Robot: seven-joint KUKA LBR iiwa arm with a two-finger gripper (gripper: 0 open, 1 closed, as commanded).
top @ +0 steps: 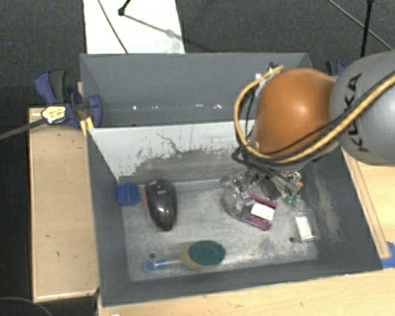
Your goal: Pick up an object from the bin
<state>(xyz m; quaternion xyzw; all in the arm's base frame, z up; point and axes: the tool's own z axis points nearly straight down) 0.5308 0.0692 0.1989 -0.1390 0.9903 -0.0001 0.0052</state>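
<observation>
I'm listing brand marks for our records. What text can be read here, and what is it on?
"KUKA": black letters on the grey arm, running sideways along it.
White patch on the purple packet: too blurred to read.
Mouse, blue block, round brush, small white piece: no readable marks.

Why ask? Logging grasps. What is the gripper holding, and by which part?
Cannot tell: the gripper is beside a purple-and-white packet in the right half of the bin; no hold shows.
</observation>
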